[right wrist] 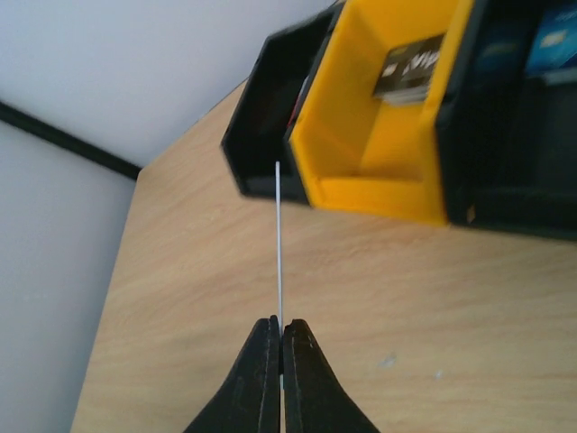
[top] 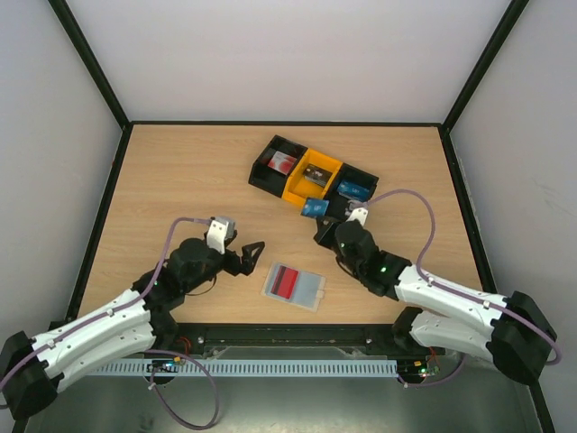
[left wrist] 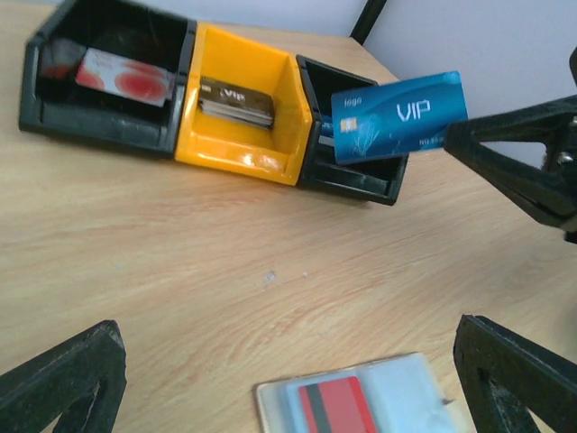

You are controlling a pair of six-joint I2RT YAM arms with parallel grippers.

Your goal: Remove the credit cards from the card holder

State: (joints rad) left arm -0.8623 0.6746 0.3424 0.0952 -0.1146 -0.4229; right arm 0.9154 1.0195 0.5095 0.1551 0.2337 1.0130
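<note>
**Blue card pinched near the tray, one red card in the holder**

The right end effector [right wrist: 280, 325] has its fingers pressed together on a blue card [left wrist: 399, 115], gripping it by one short end so that it stands on edge in the air. The tray [left wrist: 230, 149] lies just ahead of it. Holding the card by its end probably leaves the rest free to slip down into a compartment. The one nearest the card already holds blue ones, so that looks like its place.

The left end effector [top: 252, 257] is spread wide and holds nothing. The card holder [top: 294, 287] lies flat on the table just ahead of it and apart from it, between the fingers in the wrist view. A red card [left wrist: 335, 406] with a dark stripe sits inside the holder. The wide spread looks like readiness to steady the holder, and the task is not finished.
</note>
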